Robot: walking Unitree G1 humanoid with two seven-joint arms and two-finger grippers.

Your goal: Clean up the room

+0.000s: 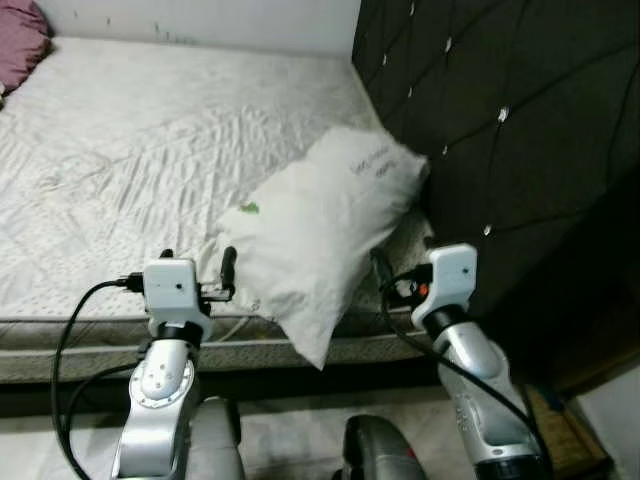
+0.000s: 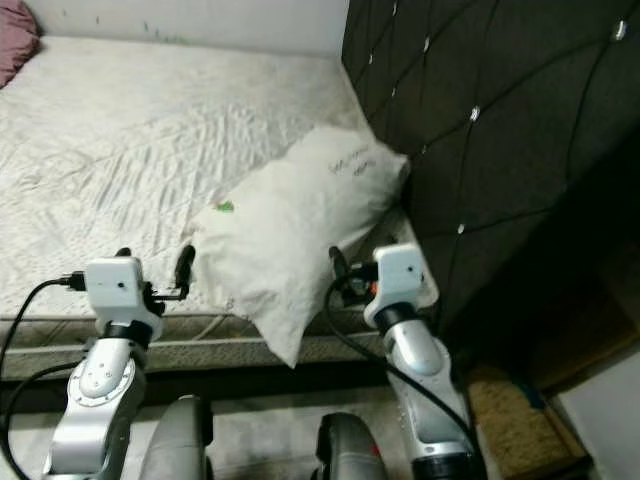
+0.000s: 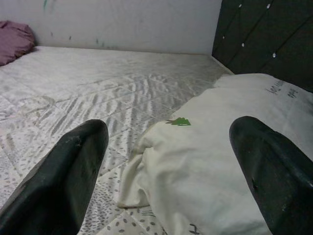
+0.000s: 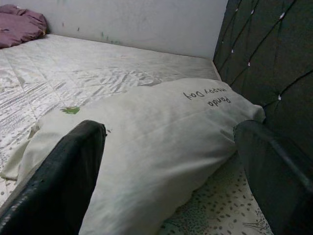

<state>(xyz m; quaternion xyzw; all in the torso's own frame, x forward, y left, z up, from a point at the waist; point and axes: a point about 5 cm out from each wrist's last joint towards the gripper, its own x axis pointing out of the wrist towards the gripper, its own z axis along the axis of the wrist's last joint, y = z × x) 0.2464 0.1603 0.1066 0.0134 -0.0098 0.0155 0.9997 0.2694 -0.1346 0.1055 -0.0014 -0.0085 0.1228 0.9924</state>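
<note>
Slippage is the likely risk: the white pillow [image 1: 325, 225] lies at the bed's [image 1: 120, 150] near right corner, overhanging the edge, and a one-sided pinch could tip it to the floor. Left gripper [image 1: 197, 275] and right gripper [image 1: 390, 280] are held beside it, fingers open and empty. The dark tufted headboard [image 1: 500, 110] crowds the right, and a purple cushion [image 1: 20, 45] sits far left.

Lighting dim and flat, indoor. Mattress [image 1: 150, 150] and white pillow [image 1: 320, 225] are the brightest areas, no glare. Dark tufted headboard [image 1: 500, 120] loses detail in shadow; deep shade under bed edge. Head views soft, slightly grainy. Wrist views: black fingers [image 3: 58, 181] near the lens blurred.
</note>
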